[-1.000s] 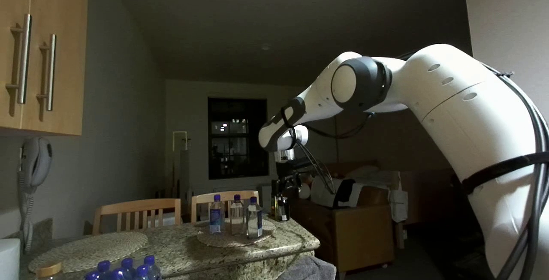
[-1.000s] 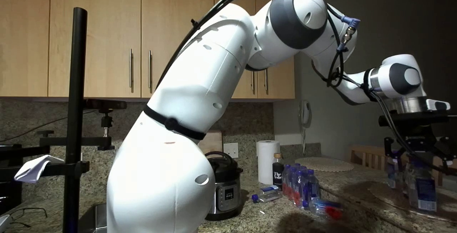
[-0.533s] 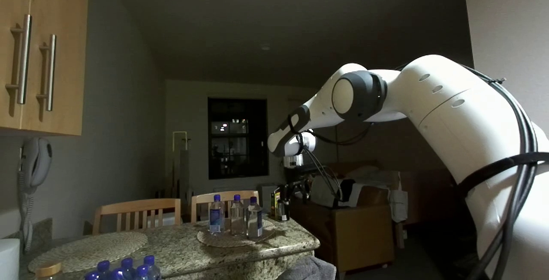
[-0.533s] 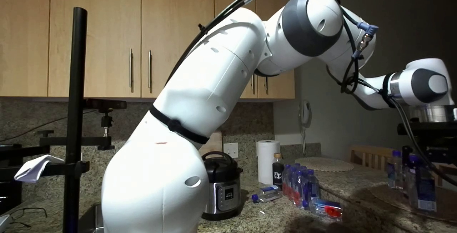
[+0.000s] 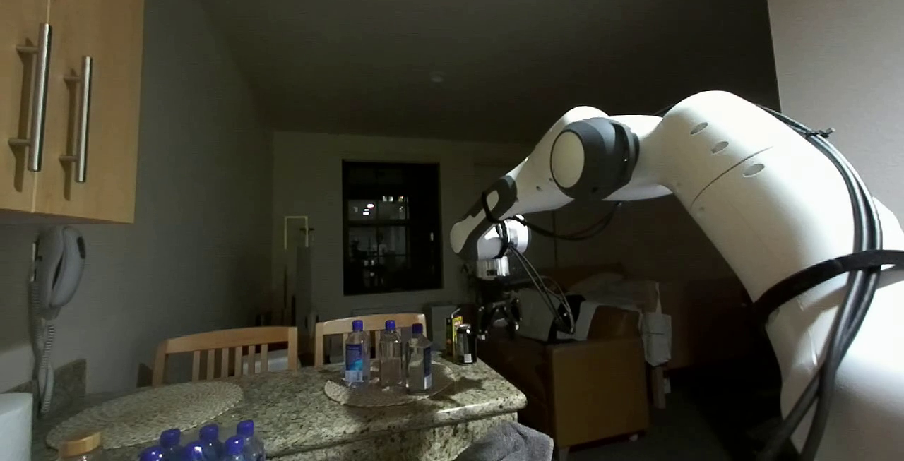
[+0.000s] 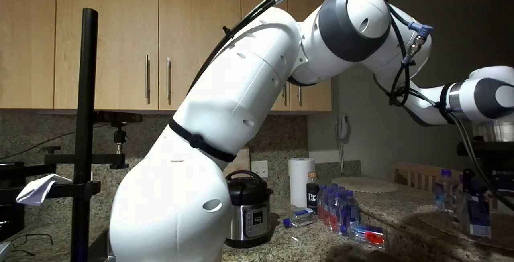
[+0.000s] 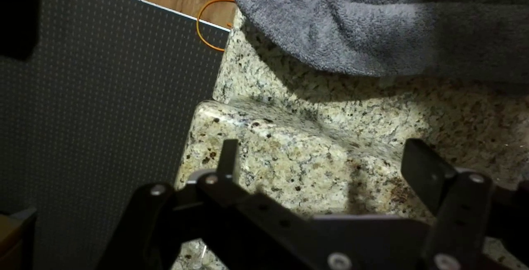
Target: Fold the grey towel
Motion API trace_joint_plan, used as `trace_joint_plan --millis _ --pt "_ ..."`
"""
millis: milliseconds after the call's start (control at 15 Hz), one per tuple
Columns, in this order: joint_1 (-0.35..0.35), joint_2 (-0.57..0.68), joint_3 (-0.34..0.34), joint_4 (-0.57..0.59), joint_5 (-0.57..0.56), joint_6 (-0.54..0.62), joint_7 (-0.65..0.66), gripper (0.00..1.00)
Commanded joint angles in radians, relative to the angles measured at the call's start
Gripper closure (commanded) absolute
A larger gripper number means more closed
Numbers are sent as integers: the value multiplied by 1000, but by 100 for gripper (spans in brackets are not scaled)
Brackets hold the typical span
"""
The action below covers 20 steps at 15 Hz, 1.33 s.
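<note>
The grey towel lies rumpled on the lower granite counter at the top of the wrist view, its corner at the counter's edge. Only a part of it shows at the bottom of an exterior view. My gripper is open and empty, its two fingers wide apart with bare granite seen between them. It hangs above the raised granite ledge, apart from the towel. In an exterior view the gripper is right of the bottles. In the remaining exterior view it is partly cut off at the right edge.
Water bottles stand on a round woven mat on the ledge. A dark can stands by the ledge's end. More bottles, a pressure cooker and a paper roll are on the lower counter.
The arm has reached farther out. The gripper has moved right and slightly down in both exterior views, away from the bottles. The towel has not visibly moved.
</note>
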Motion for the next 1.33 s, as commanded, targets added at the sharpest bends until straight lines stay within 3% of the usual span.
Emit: trace_joint_plan --millis 0,67,667,1267 --pt "8 -36 -10 -68 -16 58 10 0" --pt "0 1 -4 -10 -4 17 0 0" --pt "-10 5 -5 -31 1 2 -17 0" --pt "-38 10 12 -149 31 82 -44 0"
